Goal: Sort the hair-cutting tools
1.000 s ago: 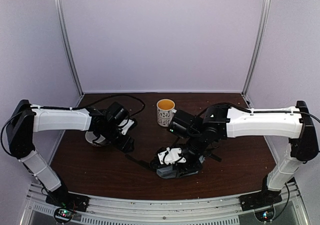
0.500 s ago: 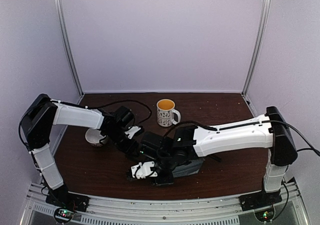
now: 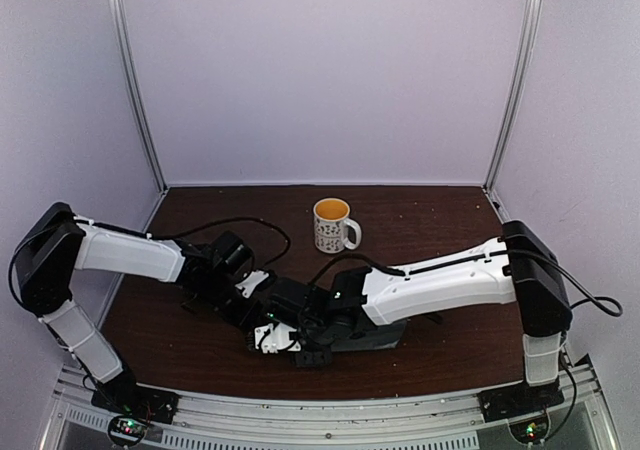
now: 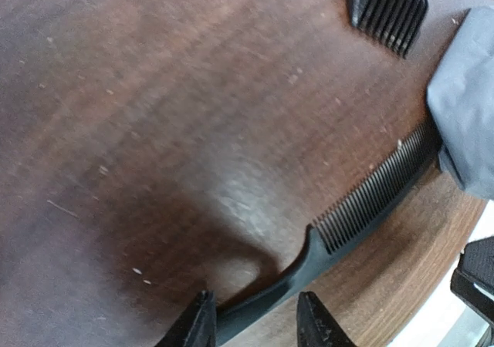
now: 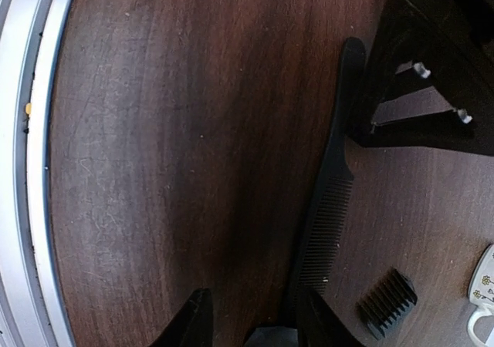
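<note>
A thin black comb (image 4: 363, 208) lies flat on the brown table, its far end under the grey zip pouch (image 4: 467, 108). My left gripper (image 4: 258, 324) is open and low, with a finger on each side of the comb's handle. The comb also shows in the right wrist view (image 5: 328, 200), just beside my right gripper (image 5: 251, 324), which is open and empty above bare wood. A small black toothed block (image 4: 390, 11) lies past the comb and shows in the right wrist view (image 5: 386, 301). In the top view both grippers, left (image 3: 250, 305) and right (image 3: 275, 335), meet at the front centre. Scissors and the elongated tool are hidden.
The patterned mug (image 3: 332, 225) stands behind the arms at mid-table. The grey pouch (image 3: 375, 335) lies under my right arm near the front. The table's metal front rail (image 5: 35, 170) is close to my right gripper. The white bowl is hidden.
My right arm has swung left from above the pouch to the front centre. My left gripper has moved toward the front, down onto the comb's handle.
</note>
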`<control>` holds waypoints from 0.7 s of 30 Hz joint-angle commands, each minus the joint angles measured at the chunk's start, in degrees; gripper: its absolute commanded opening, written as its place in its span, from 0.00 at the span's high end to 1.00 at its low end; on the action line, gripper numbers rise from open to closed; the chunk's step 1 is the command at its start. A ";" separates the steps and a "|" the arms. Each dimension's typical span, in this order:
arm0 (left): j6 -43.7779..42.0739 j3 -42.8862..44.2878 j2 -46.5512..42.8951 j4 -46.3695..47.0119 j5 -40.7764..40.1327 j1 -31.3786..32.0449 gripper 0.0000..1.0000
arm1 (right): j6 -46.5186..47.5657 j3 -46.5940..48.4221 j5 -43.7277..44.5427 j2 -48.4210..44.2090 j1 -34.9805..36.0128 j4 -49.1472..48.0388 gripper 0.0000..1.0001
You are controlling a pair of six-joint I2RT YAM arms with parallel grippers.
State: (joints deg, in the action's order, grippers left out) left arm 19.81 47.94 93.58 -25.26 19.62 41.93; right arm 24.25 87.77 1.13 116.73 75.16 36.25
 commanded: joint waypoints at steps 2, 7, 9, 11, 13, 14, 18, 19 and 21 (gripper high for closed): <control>3.75 -3.49 -0.90 -1.02 -0.55 2.53 0.61 | 2.38 -0.01 3.11 2.00 -0.59 -3.10 0.61; 6.11 -6.41 -3.52 -0.69 -1.13 4.30 0.63 | 3.70 1.64 1.16 3.68 -1.59 -2.64 0.61; 7.10 -7.80 -4.60 -0.31 -1.20 4.78 0.63 | 4.08 1.41 1.45 4.06 -1.78 -3.14 0.62; 7.74 -9.16 -5.57 0.06 -1.41 5.06 0.63 | 4.48 1.20 1.63 4.61 -2.01 -3.58 0.62; 8.66 -10.41 -6.60 0.52 -1.53 5.32 0.65 | 5.02 0.95 1.73 5.26 -2.26 -4.16 0.62; 9.09 -11.28 -7.01 1.09 -1.51 5.60 0.65 | 5.28 0.85 1.89 5.69 -2.44 -4.53 0.62; 10.18 -12.60 -8.57 3.09 -1.40 7.28 0.65 | 6.33 0.64 1.20 6.59 -3.09 -5.48 0.62; 10.18 -12.61 -8.74 3.29 -1.57 7.81 0.64 | 6.96 0.78 -0.15 6.90 -3.34 -5.17 0.62; 9.61 -12.73 -8.72 3.95 -1.19 8.87 0.61 | 8.18 0.62 -3.24 7.28 -3.86 -4.71 0.63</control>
State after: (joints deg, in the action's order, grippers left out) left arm 28.42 37.36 84.27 -19.94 18.90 48.49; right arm 30.44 87.92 1.34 121.73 72.82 31.83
